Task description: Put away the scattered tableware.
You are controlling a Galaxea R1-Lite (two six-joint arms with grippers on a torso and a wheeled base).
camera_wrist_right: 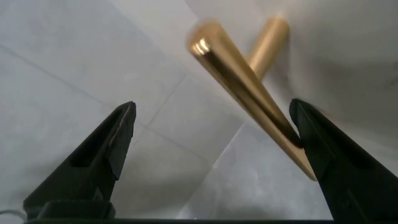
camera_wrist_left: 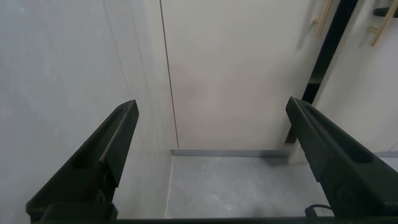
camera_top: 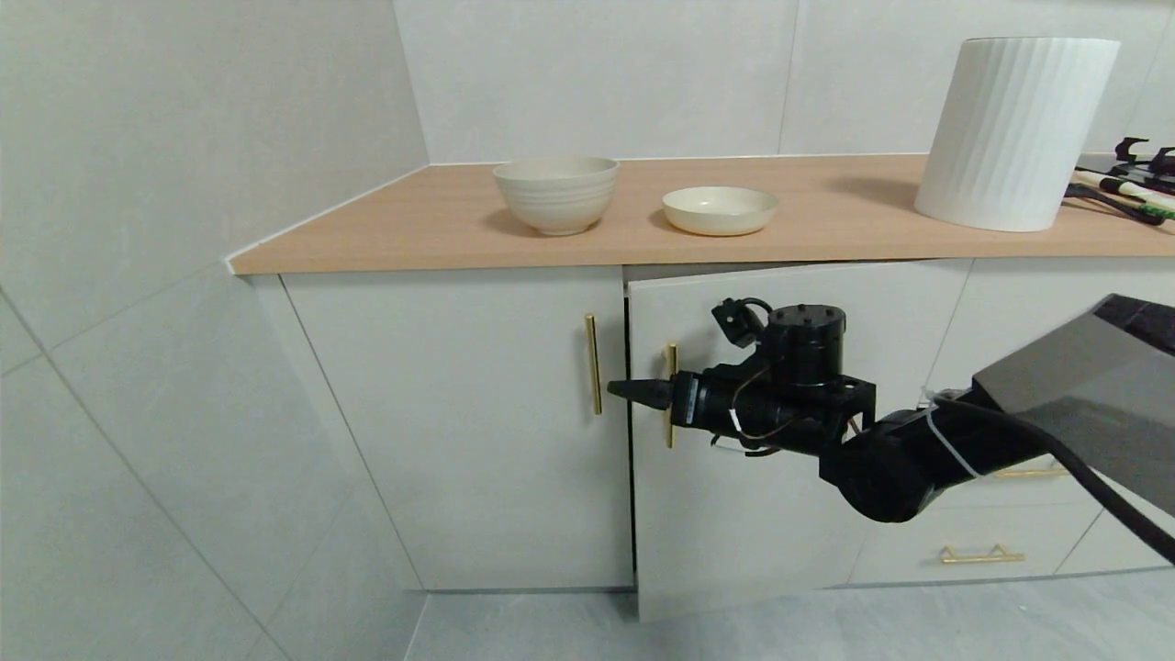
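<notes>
opening the cabinet door for the tableware
the right gripper [camera_top: 628, 391] is set, jaws apart, around the gold handle [camera_wrist_right: 249, 106] of the ajar door [camera_top: 734, 532], whose long axis is vertical; closing and an outward pull are judged needed. the bowl [camera_top: 556, 193] and dish [camera_top: 720, 209] are stood mouth up on the counter [camera_top: 826, 234]. the left gripper [camera_wrist_left: 211, 109] is spread, empty.

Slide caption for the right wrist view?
Right gripper open, gold cabinet handle between its fingers.

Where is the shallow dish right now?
In the head view, the shallow dish sits on the counter, right of the bowl, above the ajar cabinet door.
</notes>
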